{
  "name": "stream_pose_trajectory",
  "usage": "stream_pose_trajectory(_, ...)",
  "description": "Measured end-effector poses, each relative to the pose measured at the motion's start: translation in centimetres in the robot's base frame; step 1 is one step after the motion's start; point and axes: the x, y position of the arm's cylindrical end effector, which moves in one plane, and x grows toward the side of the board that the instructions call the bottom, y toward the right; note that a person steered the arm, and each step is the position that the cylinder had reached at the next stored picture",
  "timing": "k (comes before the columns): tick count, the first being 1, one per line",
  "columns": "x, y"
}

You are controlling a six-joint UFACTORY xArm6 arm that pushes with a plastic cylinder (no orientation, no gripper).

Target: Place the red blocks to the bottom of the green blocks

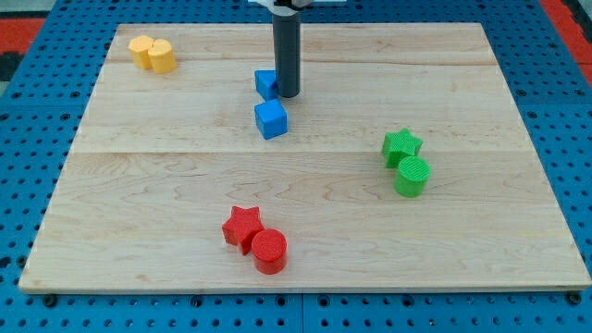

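Observation:
A red star block (pixel 242 227) and a red cylinder (pixel 270 251) sit touching near the view's bottom, left of centre. A green star block (pixel 401 145) and a green cylinder (pixel 412 176) sit touching at the view's right, above and well right of the red ones. My tip (pixel 288 95) stands near the view's top centre, right beside a blue block (pixel 266 84), far from both the red and the green blocks.
A second blue cube (pixel 271 119) lies just below the first one. Two yellow blocks (pixel 152 54) sit together at the top left corner. The wooden board (pixel 139 185) lies on a blue pegboard surface.

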Motion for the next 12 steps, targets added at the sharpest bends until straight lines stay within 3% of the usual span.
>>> stream_pose_trajectory(1,2.7,2.2)
stream_pose_trajectory(2,9.3,5.9)
stream_pose_trajectory(4,17.4,-9.4)
stream_pose_trajectory(5,21.7,-9.5)
stream_pose_trajectory(6,23.3,-6.2)
stream_pose_trajectory(7,22.1,-3.7)
stream_pose_trajectory(10,21.0,12.0)
stream_pose_trajectory(12,26.9,14.7)
